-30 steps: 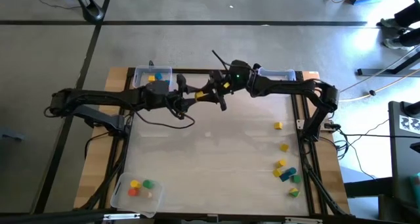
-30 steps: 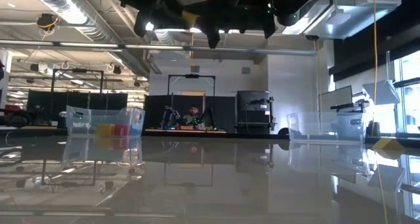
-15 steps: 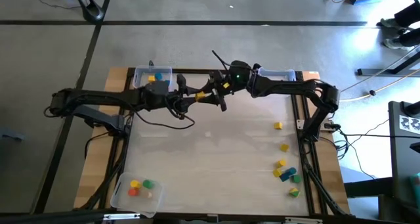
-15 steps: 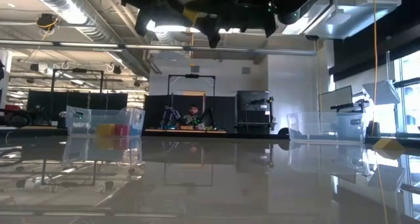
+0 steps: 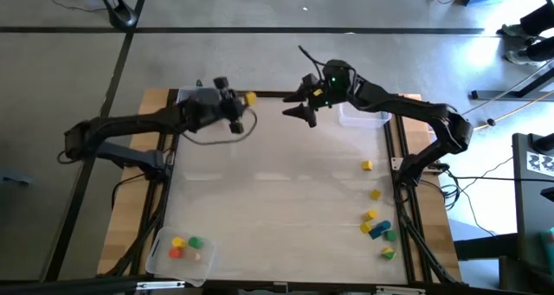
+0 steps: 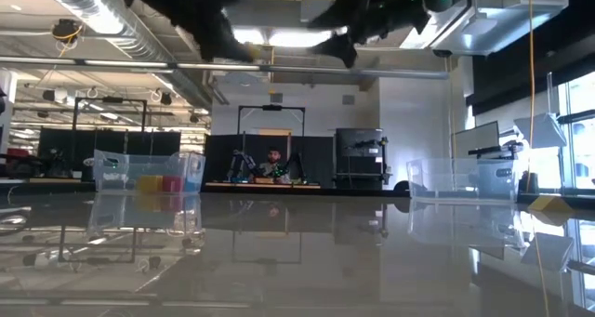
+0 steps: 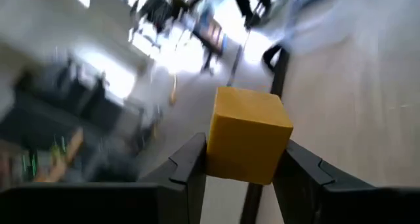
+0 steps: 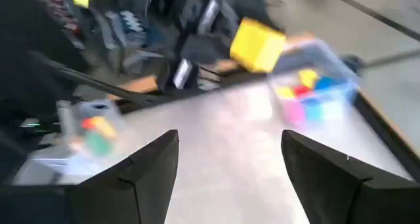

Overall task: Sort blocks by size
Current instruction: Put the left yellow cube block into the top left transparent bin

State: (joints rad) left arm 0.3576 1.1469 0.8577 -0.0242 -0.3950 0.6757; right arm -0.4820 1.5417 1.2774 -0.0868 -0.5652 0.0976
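Observation:
My left gripper is shut on a yellow block in the air over the table's far edge, right of the far-left tray. That same block shows in the high view and the right wrist view. My right gripper stands open and empty a short way to its right, also in the air. Several loose blocks lie flat near the right edge, among them a yellow one, a blue one and a green one. My left gripper pinches the yellow block by two opposite side faces between its two fingers. The fingers come nearly level from the table's left side. The block is lifted clear of the table and sticks out past the fingertips.
The far-left tray holds yellow, red and blue blocks. A second clear tray stands at the far right. A third at the near left corner holds yellow, green and red blocks. The table's middle is bare.
The two grippers met over the far middle with the yellow block between them. My right gripper has let go, opened and drawn back toward the far right. My left gripper has swung toward the far edge and the far-left tray, carrying the block with it.

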